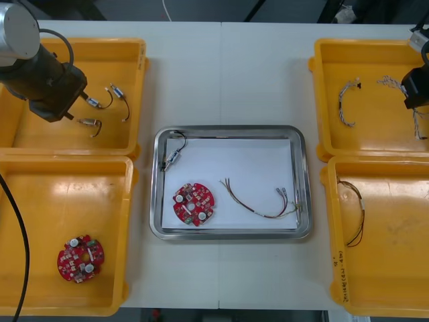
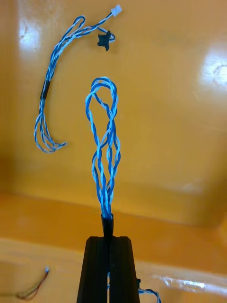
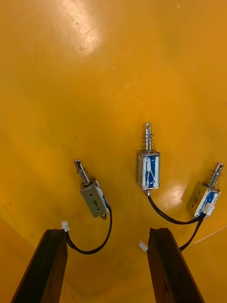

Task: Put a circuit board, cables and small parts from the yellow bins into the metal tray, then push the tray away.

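Observation:
My right gripper [image 2: 109,239] is shut on a twisted blue and white cable [image 2: 105,142], whose loop hangs beyond the fingertips over the far right yellow bin [image 1: 375,131]. That gripper [image 1: 414,94] sits at the table's right edge. A second blue and white cable [image 2: 49,106] lies on the bin floor. My left gripper [image 3: 106,234] is open, low over the far left yellow bin [image 1: 40,134], with three small metal parts [image 3: 148,165] just beyond its fingers. The metal tray [image 1: 228,129] holds a red circuit board [image 1: 194,203], a small metal part [image 1: 173,156] and a red and yellow cable [image 1: 261,203].
The near left bin [image 1: 33,201] holds another circuit board [image 1: 80,258]. In the near right bin [image 1: 395,235] lies a thin cable [image 1: 356,215]. Another blue and white cable [image 1: 347,100] rests in the far right bin. Bare table surrounds the tray.

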